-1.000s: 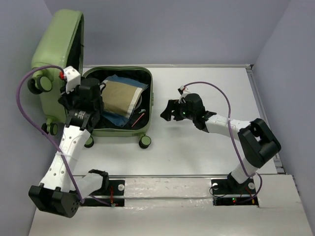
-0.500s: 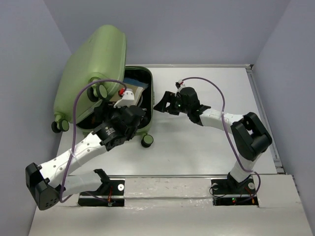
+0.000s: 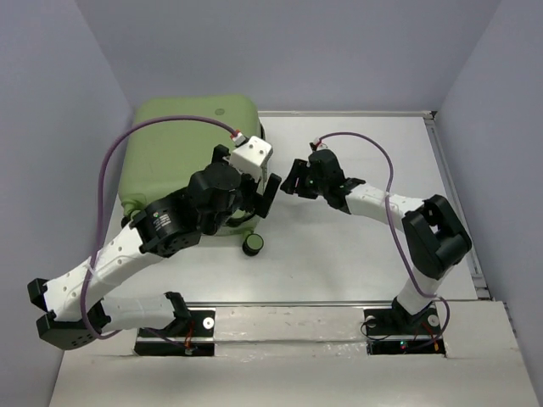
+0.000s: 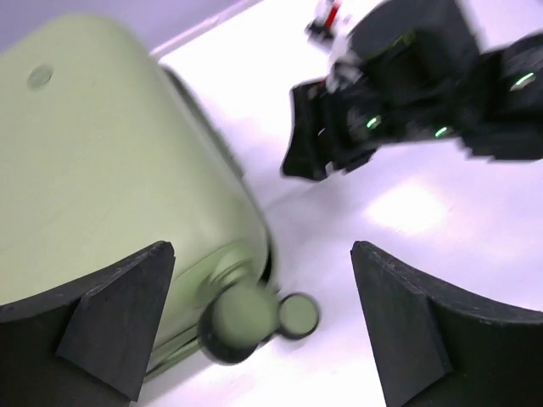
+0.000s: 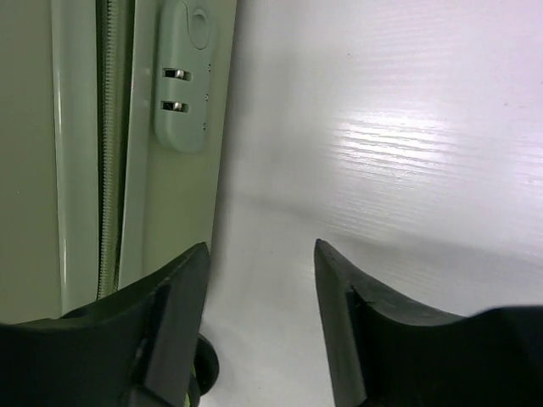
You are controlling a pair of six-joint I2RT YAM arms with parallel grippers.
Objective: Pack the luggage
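Lying shut on white table (image 3: 339, 254): pale sage-green hard-shell suitcase (image 3: 182, 140). Left gripper (image 3: 248, 174) over its right edge, fingers wide apart, empty. Right gripper (image 3: 295, 180) just beside, fingers apart, empty.

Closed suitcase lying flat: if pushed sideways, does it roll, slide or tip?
Likely slides: the luggage lies on its broad side, wheels sticking out at the near end, seemingly not bearing it. Tipping looks unlikely, being low and wide. The smooth shell probably stays stiff but slippery.
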